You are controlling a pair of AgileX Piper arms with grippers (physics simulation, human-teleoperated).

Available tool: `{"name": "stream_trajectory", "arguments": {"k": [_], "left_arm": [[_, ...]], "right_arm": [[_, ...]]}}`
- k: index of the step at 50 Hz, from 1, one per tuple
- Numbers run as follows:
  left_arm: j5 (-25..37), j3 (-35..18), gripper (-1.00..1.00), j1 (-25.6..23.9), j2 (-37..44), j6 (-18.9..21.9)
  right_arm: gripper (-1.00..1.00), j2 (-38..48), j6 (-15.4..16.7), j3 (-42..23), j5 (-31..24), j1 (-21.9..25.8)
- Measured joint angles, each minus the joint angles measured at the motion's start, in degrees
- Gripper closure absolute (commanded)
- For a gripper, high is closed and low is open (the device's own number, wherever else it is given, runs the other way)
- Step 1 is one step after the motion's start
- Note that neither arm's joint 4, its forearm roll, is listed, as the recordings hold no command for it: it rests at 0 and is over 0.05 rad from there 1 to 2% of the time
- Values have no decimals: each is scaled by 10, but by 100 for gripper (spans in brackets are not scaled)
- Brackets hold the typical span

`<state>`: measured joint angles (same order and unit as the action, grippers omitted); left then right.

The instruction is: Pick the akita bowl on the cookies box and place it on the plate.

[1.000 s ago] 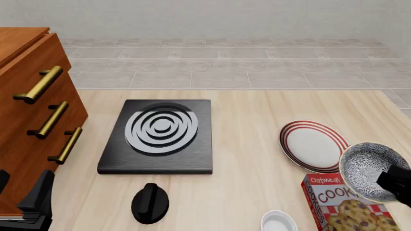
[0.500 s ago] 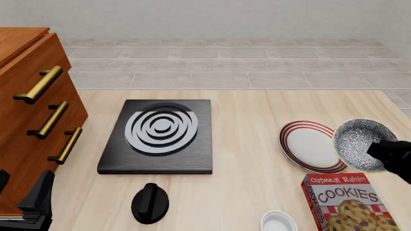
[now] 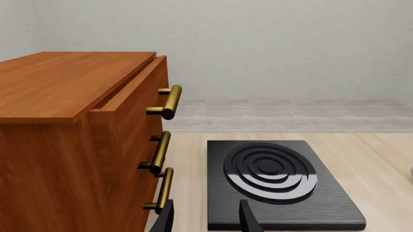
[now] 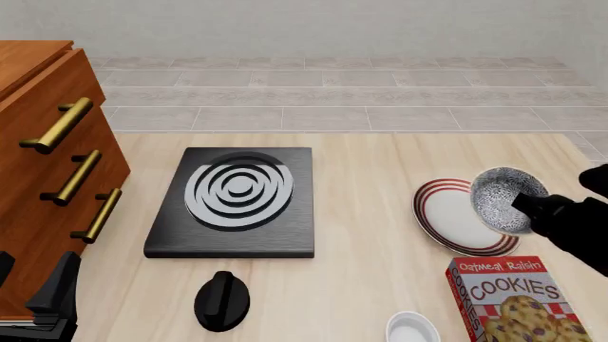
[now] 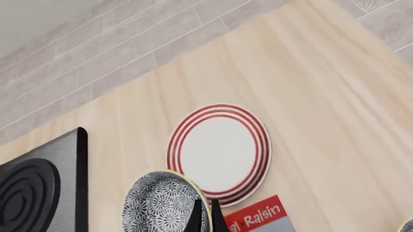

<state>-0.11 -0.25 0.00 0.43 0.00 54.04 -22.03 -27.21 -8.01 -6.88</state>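
Front view: right claw (image 4: 528, 205) clamps akita bowl (image 4: 502, 199), tilted over plate (image 4: 454, 217).

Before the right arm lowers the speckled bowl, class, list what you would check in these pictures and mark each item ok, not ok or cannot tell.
1. Right gripper shut on the akita bowl rim: ok.
2. Bowl off the cookies box: ok.
3. Bowl level for setting down: not ok; it is tilted, its inside facing the front camera.
4. Bowl centred over the plate: not ok; the front view shows it over the plate's right edge.
5. Plate bare, nothing lying on it: ok.
6. Left gripper away from the plate, near the stove: ok.
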Motion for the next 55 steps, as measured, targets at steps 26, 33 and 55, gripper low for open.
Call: {"name": "stream_trajectory", "arguments": {"k": [26,33,55], "left_arm": [[0,0,-100,0,0,0],[0,0,-100,0,0,0],[0,0,-100,0,0,0]], "right_arm": [[100,96,-20,-9,69,-1],[100,120,-11,-19,77,-9],[100,204,7,-51,112,-26]]}}
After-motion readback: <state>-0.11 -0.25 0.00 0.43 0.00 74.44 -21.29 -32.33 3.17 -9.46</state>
